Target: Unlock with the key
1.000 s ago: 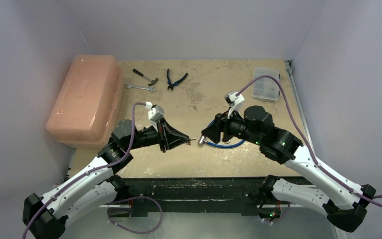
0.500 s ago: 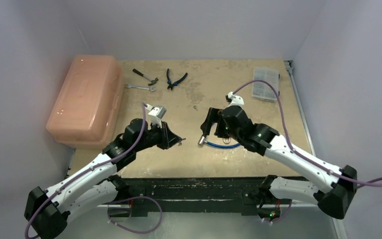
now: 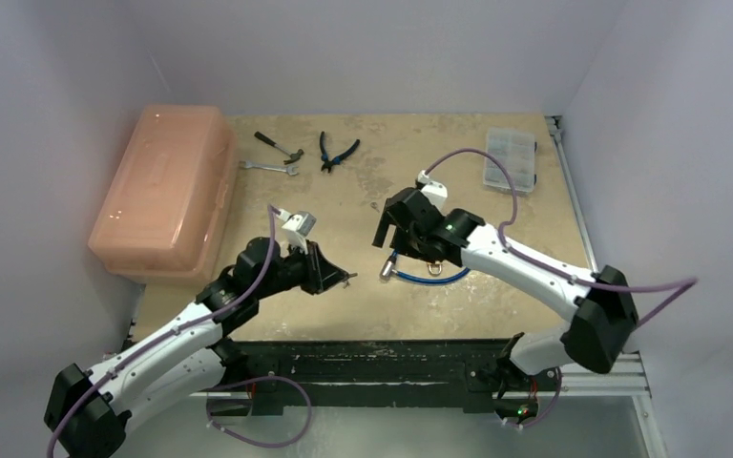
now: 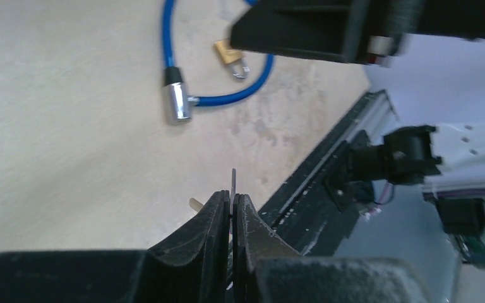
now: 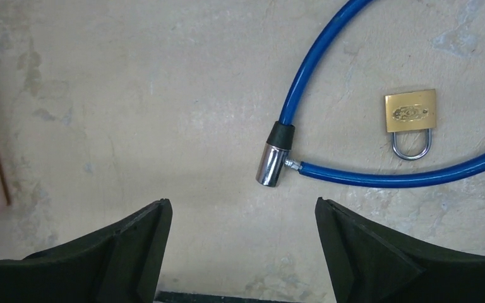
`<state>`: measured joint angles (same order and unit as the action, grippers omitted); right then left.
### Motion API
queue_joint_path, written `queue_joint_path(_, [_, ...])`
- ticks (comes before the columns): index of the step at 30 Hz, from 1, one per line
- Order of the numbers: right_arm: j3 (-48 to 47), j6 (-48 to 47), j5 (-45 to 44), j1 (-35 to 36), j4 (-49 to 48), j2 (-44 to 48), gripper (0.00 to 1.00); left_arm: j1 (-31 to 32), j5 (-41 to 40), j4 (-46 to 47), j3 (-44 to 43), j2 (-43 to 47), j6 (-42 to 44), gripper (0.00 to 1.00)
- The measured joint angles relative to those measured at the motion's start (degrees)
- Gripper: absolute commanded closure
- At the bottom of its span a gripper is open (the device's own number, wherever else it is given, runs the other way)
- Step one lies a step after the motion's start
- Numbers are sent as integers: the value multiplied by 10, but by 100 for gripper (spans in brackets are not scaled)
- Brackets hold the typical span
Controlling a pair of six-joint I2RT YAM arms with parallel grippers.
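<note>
Left pincer [image 4: 232, 203] is clamped narrow on the key [image 4: 233, 180]: a thin silvery sliver of metal, seen edge-on, whose tip pokes out just past the black fingertips. A second small pale bit shows beside the left finger, too blurred to name. The key is held in the air over the near part of the table [image 3: 391, 181], pointing toward the chrome barrel [image 4: 178, 101] of a blue cable lock [image 5: 328, 57], and apart from it.

The left arm reaches low from its base toward the middle of the table, its wrist turned to the right. The right arm comes in from the right side and bends downward, so that the right pincer [image 5: 242, 204] hangs above the barrel with its jaws spread wide and nothing between them. A small brass padlock [image 5: 410, 112] lies inside the curve of the cable, shackle shut.

At the far left stands a closed salmon plastic box [image 3: 162, 191]; its contents cannot be seen. At the far right lies a clear compartment case [image 3: 509, 160] with small parts too tiny to tell.
</note>
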<state>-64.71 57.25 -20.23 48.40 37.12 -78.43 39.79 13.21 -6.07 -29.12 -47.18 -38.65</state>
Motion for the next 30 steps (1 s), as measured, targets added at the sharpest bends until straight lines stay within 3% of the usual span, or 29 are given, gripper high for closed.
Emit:
queue_joint_path(4, [-27,29,2,0,31,-68,6,0,76,149,88,56,-29,100])
queue_joint_path(12, [-47,47,4,0,58,-135,13,0,126,354,187,123,-67,100])
queue_joint_path(30, [-66,38,3,0,33,-234,30,0,136,440,213,112,-82,100])
